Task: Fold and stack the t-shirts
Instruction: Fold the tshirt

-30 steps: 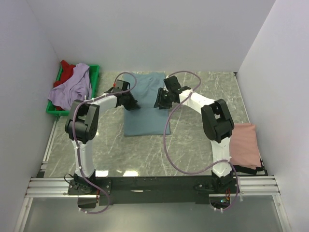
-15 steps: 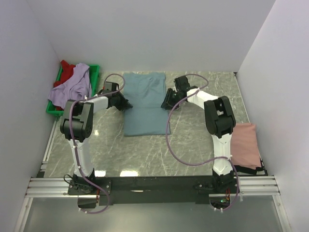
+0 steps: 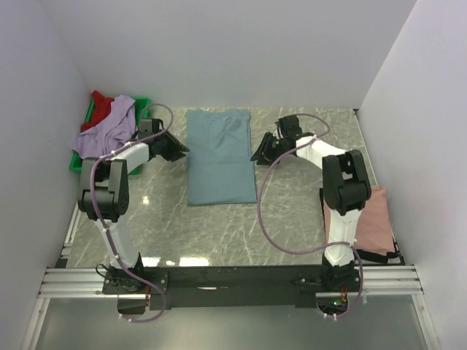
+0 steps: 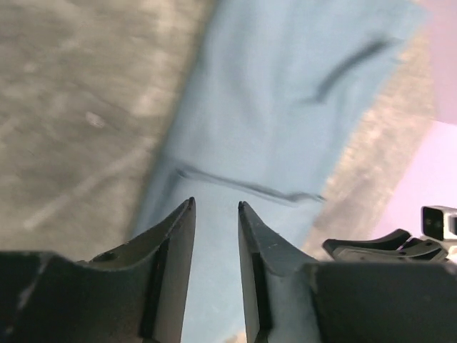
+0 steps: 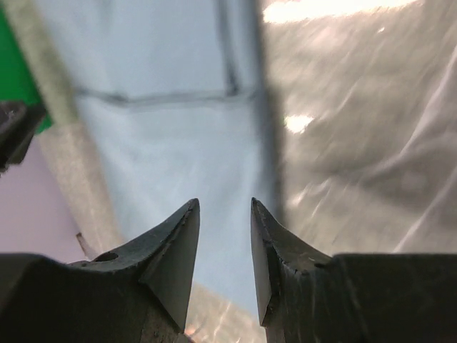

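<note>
A dusty grey-blue t-shirt [image 3: 219, 157] lies flat mid-table as a long strip with its sides folded in. My left gripper [image 3: 182, 149] hovers just off its left edge, jaws open with nothing between them. In the left wrist view the same shirt [image 4: 285, 107] spreads beyond the left gripper [image 4: 216, 204]. My right gripper [image 3: 257, 155] sits at the shirt's right edge, also open and empty; the right wrist view shows the right gripper [image 5: 223, 202] over the blue cloth [image 5: 178, 157]. A salmon pink t-shirt [image 3: 372, 215] lies folded at the right. Lavender [image 3: 109, 135] and red [image 3: 102, 108] t-shirts are heaped at the left.
A green plastic tray [image 3: 144, 109] at the far left holds the lavender and red heap. White walls close in the table on three sides. Purple cables loop from both arms over the marbled tabletop [image 3: 219, 233].
Both arms have swung outward from over the blue shirt to its left and right edges. The left gripper has opened and let go of the cloth, which now lies flat.
</note>
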